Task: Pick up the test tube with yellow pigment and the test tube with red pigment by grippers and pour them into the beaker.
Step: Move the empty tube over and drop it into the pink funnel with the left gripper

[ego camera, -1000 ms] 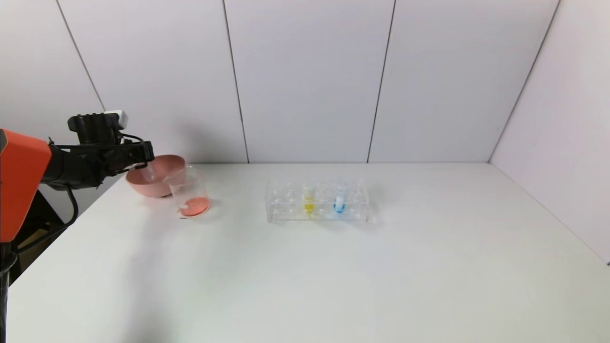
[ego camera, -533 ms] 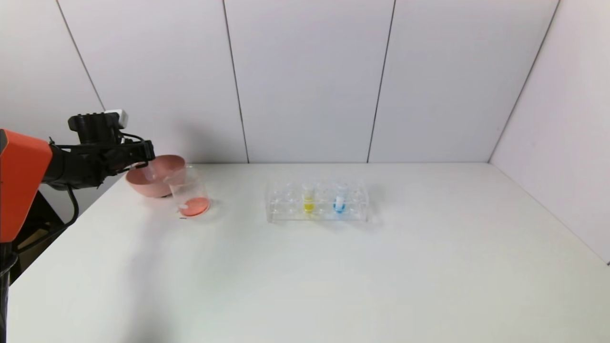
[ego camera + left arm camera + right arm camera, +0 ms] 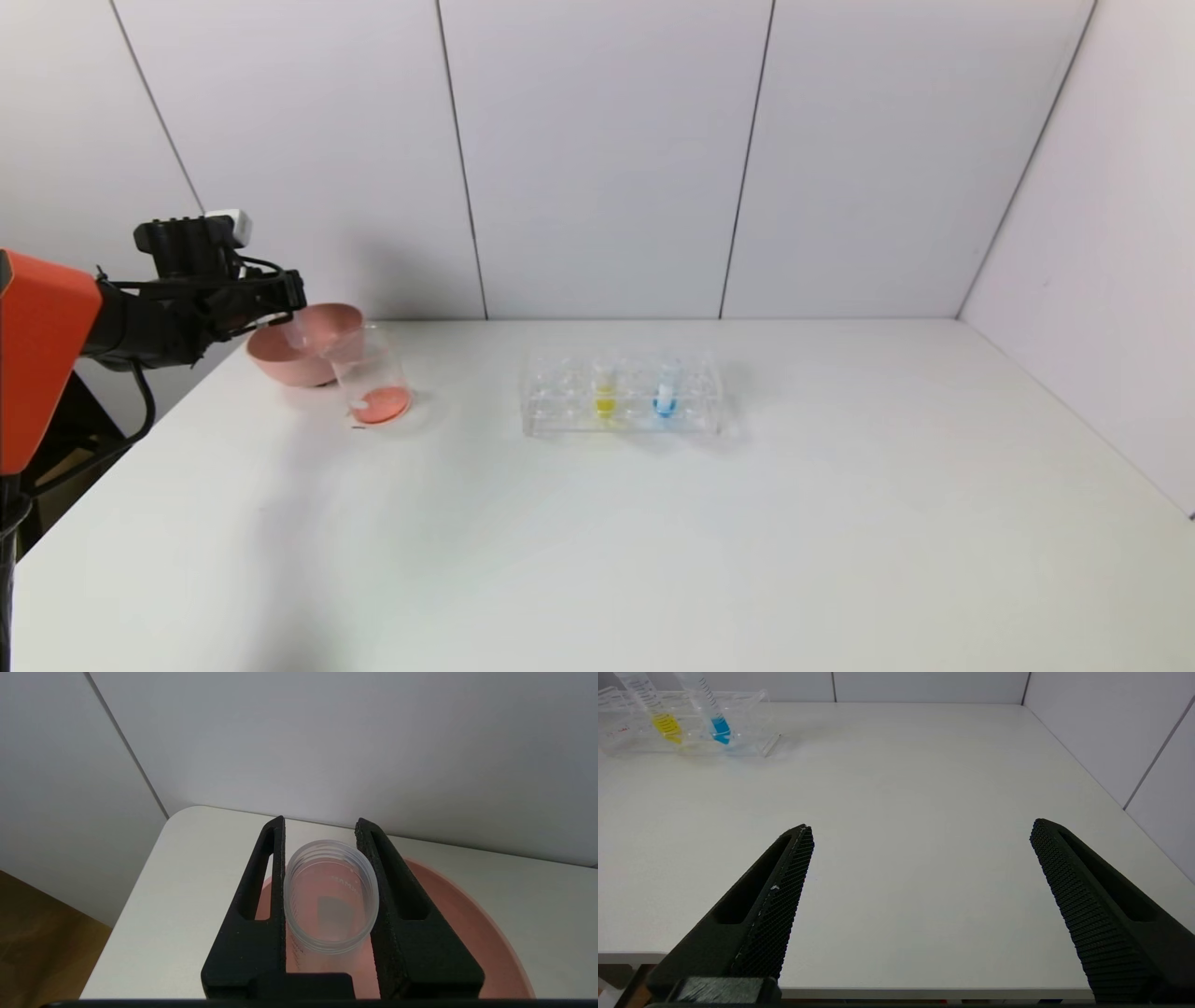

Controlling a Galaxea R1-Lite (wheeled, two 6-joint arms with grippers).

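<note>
At the head view's left, an emptied red tube (image 3: 331, 896) is being pinched by the left gripper (image 3: 280, 301) over the pink bowl (image 3: 280, 359), beside the beaker (image 3: 372, 378). Judged next: the yellow tube (image 3: 605, 387) is to be fetched; the right gripper (image 3: 920, 896) is being held spread.

Desk (image 3: 653, 523): smooth matt white laminate look. Right claw (image 3: 922, 858) fingers (image 3: 784, 896): matt black plastic, fine ribbed grip texture. Left claw (image 3: 327, 877): same rough matt black. Held test tube (image 3: 331, 896): clear smooth plastic, threaded rim. Beaker (image 3: 372, 373) and rack (image 3: 621, 397): clear, glossy. Bowl (image 3: 280, 359): smooth pink plastic, semi-matt.
</note>
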